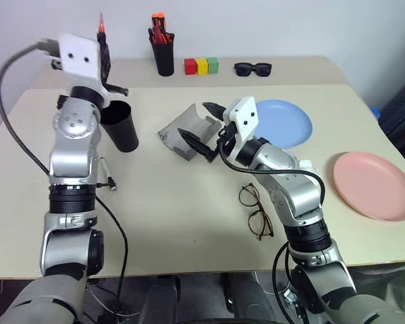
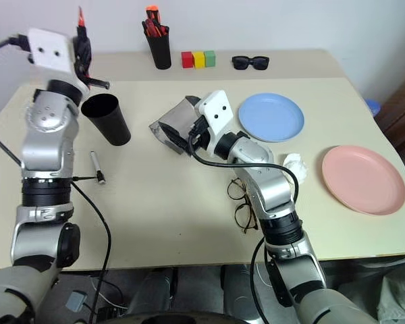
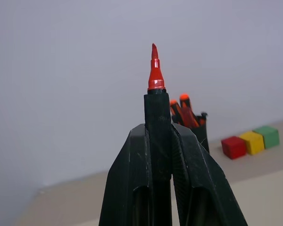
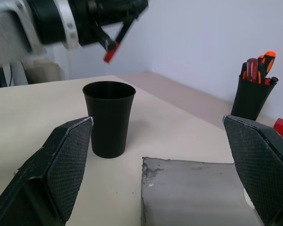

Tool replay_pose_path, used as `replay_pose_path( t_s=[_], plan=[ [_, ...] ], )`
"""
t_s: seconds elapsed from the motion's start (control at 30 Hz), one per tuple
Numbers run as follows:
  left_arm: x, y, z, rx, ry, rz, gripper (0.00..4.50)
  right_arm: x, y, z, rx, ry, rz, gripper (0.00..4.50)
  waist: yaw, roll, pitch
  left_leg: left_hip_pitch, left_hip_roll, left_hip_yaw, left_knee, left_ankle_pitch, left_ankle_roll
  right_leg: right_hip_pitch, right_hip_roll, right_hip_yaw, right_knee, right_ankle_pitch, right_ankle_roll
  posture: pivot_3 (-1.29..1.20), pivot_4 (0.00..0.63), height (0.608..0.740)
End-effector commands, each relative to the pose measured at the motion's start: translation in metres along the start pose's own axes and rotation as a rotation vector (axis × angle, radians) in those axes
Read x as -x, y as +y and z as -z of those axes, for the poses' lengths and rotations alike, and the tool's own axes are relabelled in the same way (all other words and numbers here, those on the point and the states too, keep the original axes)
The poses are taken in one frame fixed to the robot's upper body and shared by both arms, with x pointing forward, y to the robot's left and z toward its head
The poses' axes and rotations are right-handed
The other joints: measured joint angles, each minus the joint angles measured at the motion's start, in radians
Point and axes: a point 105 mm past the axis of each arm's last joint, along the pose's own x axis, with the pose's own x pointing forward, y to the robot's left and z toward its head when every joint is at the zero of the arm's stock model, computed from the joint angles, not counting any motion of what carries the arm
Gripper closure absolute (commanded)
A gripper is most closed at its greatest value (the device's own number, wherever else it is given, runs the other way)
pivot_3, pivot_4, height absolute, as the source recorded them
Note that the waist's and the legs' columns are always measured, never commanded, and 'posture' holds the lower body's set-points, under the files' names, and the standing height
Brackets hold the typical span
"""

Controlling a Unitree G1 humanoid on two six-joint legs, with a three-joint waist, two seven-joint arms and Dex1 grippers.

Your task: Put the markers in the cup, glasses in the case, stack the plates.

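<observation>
Marker [image 3: 156,94] clamped tip-up in left gripper [image 3: 158,141], raised just behind cup [image 2: 106,118]; second marker [image 2: 96,167] flat on table [image 2: 155,202]
Swing over cup mouth, tip barrel down, release low inside rim; right gripper [image 4: 155,174] wide open, empty, hovering at case [image 4: 188,193]

Matt black cup [image 4: 109,117], dull grey case [image 4: 193,193], glossy red-tipped marker [image 3: 156,94].

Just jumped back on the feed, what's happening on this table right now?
The left gripper, jaws shut, holds the black red-tipped marker up above the wide black tumbler. The right gripper hangs open over the open grey glasses case. The white marker, wire-rimmed glasses and both plates lie untouched.
</observation>
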Motion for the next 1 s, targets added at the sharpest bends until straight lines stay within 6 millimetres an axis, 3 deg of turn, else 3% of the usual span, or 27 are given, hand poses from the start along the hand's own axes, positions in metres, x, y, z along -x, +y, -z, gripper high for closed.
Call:
replay_pose_path(
  t_s=[0.03,0.4,0.6,0.67,0.83,0.9,1.0],
  plan=[
    [0.003,0.008,0.001,0.028,-0.042,-0.026,4.46,0.0,0.01,-0.013,0.024,-0.055,-0.032,0.0,0.001,0.0,0.0,0.0,0.0,0.0,0.0,0.0,0.0,0.0,0.0,0.0,0.0,0.0,0.0,0.0,0.15,0.74],
    [0.015,0.003,0.032,0.088,0.019,-0.055,4.46,0.0,0.018,-0.012,0.014,-0.056,-0.061,0.0,0.004,0.0,0.0,0.0,0.0,0.0,0.001,0.0,0.0,0.001,0.0,0.0,0.0,0.0,0.0,0.0,0.15,0.74],
    [0.017,0.0,0.033,0.082,0.016,-0.063,1.55,-0.001,0.022,-0.011,0.007,-0.055,-0.082,0.0,0.003,0.0,0.0,0.0,0.0,0.0,0.001,0.0,0.0,0.001,0.0,0.0,0.0,0.0,0.0,0.0,0.15,0.74],
    [0.017,0.003,0.031,0.102,0.008,-0.085,1.55,-0.001,0.024,-0.011,0.004,-0.054,-0.089,0.0,0.004,0.0,0.0,0.0,0.0,0.0,0.001,0.0,0.0,0.001,0.0,0.0,0.0,0.0,0.0,0.0,0.15,0.74],
    [0.027,0.045,0.006,0.174,-0.09,-0.3,1.55,0.0,0.025,-0.01,0.004,-0.05,-0.094,0.0,0.001,0.0,0.0,0.0,0.0,0.0,0.001,0.0,0.0,0.001,0.0,0.0,0.0,0.0,0.0,0.0,0.15,0.74],
    [0.047,0.08,0.002,0.173,-0.083,-0.492,1.55,0.001,0.025,-0.008,0.005,-0.044,-0.092,0.0,0.0,0.0,0.0,0.0,0.0,0.0,0.001,0.0,0.0,0.0,0.0,0.0,0.0,0.0,0.0,0.0,0.15,0.74],
    [0.079,0.113,0.009,0.171,-0.005,-0.692,1.55,0.003,0.024,-0.007,0.005,-0.037,-0.09,0.0,0.0,0.0,0.0,0.001,0.0,0.0,0.0,0.0,0.0,0.001,0.0,0.001,0.0,0.0,0.0,0.0,0.15,0.74]
  ],
)
